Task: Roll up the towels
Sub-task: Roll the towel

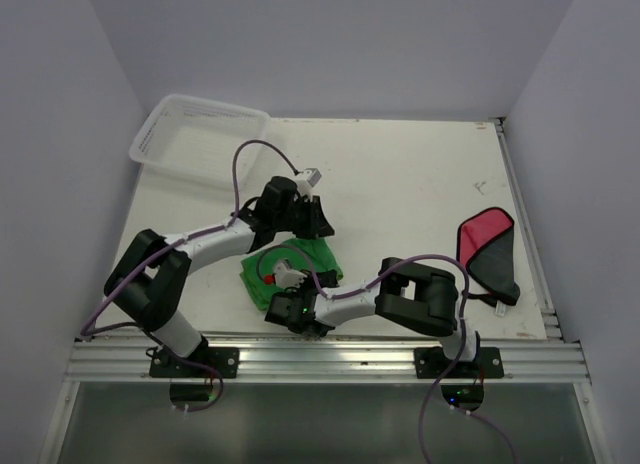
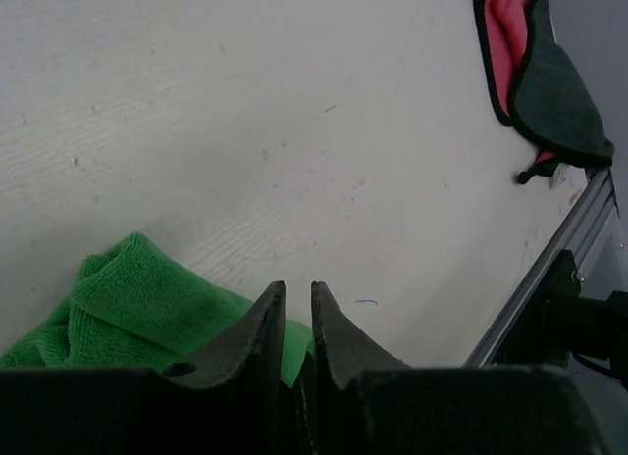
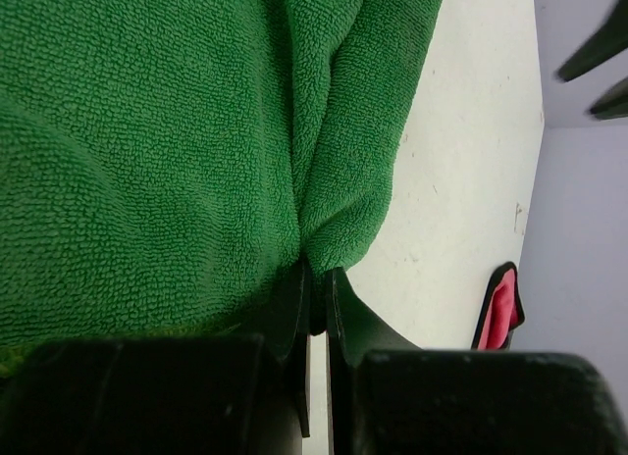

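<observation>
The green towel (image 1: 258,282) lies bunched near the table's front edge, between the two arms. My right gripper (image 1: 287,276) reaches in from the right and is shut on a fold of it; in the right wrist view the cloth (image 3: 147,131) fills the left of the frame and is pinched at my gripper (image 3: 317,271). My left gripper (image 1: 320,229) is at the towel's far right corner. In the left wrist view my gripper (image 2: 297,286) is almost closed, with green cloth (image 2: 128,298) below the fingers. The red towel with its dark grey underside (image 1: 485,246) lies folded at the right, apart from both grippers.
A white mesh basket (image 1: 205,106) stands at the table's far left corner. An aluminium rail (image 1: 330,359) runs along the front edge, and shows in the left wrist view (image 2: 549,269). White walls close in the left, back and right sides.
</observation>
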{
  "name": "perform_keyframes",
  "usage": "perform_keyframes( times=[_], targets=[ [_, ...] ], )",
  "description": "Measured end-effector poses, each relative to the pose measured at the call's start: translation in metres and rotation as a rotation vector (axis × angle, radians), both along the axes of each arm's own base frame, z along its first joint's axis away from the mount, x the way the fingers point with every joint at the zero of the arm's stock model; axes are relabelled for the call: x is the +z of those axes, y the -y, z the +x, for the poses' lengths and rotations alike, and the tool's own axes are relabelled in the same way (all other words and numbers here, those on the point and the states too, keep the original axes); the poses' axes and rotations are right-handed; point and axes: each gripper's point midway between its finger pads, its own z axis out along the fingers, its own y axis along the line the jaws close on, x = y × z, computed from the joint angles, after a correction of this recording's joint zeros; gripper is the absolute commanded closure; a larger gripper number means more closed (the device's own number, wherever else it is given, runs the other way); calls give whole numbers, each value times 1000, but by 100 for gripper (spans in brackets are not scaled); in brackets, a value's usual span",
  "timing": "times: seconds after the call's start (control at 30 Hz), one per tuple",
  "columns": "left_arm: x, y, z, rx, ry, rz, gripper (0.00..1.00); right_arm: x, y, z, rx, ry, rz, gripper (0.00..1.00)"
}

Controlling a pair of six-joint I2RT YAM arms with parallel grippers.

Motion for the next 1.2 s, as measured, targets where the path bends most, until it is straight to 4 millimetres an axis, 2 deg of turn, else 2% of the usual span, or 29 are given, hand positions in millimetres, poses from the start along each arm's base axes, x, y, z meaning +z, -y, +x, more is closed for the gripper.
perform_keyframes(
  times=[0.27,0.53,0.7,0.73,0.83,0.97,1.2],
  targets=[
    [-60,-7,-17,-29,-123,53,81,0,1,0,0,-3,-6,100],
    [-75,-7,-13,-22,-128,57,83,-1,2,1,-1,-8,-10,99],
    [-79,-11,-13,-11,-122,58,86,0,6,1,-3,-3,19,76],
    [-80,-11,-13,-9,-119,56,86,2,8,0,-5,-3,36,68],
    [-82,-13,-12,-2,-117,51,90,6,16,-2,-16,-14,102,58],
    [-86,-15,-9,10,-122,54,92,14,24,-6,-20,-23,181,52],
    [-88,-14,-7,11,-118,51,94,32,31,-14,-8,-46,331,47]
  ],
)
